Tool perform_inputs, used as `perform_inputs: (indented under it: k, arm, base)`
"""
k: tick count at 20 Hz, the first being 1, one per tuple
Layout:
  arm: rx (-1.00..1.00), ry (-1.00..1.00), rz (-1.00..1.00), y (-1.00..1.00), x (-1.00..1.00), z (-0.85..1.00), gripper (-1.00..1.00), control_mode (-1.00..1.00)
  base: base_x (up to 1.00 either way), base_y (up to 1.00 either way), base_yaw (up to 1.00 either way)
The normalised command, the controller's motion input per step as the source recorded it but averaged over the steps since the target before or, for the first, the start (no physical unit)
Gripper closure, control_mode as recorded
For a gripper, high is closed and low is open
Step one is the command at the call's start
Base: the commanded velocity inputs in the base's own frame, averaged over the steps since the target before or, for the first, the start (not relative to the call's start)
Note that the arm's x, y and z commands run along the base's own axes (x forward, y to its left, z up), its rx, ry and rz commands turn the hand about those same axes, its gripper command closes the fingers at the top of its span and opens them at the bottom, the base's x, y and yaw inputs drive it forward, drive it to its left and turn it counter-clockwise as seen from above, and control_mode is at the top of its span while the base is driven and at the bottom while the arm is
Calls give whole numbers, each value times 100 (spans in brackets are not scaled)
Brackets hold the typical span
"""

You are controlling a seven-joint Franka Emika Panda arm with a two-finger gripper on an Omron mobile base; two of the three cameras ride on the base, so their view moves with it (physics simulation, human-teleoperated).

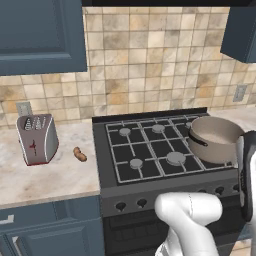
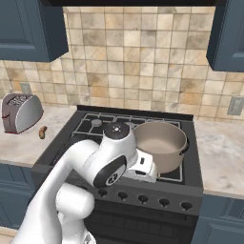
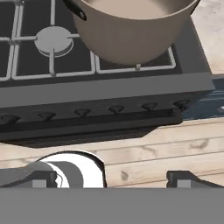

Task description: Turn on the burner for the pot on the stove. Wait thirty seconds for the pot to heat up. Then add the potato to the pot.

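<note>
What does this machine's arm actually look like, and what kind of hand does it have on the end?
The arm is made of smooth, rounded glossy white segments, thick like bent tubes, with dark grey bands and a dark round cap at its joints. No loose cables are visible, but printed markings are. The gripper is not a hand with fingers like ours: it ends in two small dark, blocky fingertips.

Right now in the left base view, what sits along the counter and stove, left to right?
toaster → potato → stove → pot
</note>
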Motion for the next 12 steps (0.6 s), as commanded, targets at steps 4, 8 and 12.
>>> perform_inputs:
  k: [4, 8, 12]
  arm:
    - [2, -17, -5, -51, -51, -27, -100, -100]
    - [3, -19, -1, -37, -41, -24, -100, -100]
    - [2, -16, 0, -28, -23, -23, -100, -100]
  base:
    - [0, 0, 0]
    - [0, 0, 0]
    - [0, 0, 0]
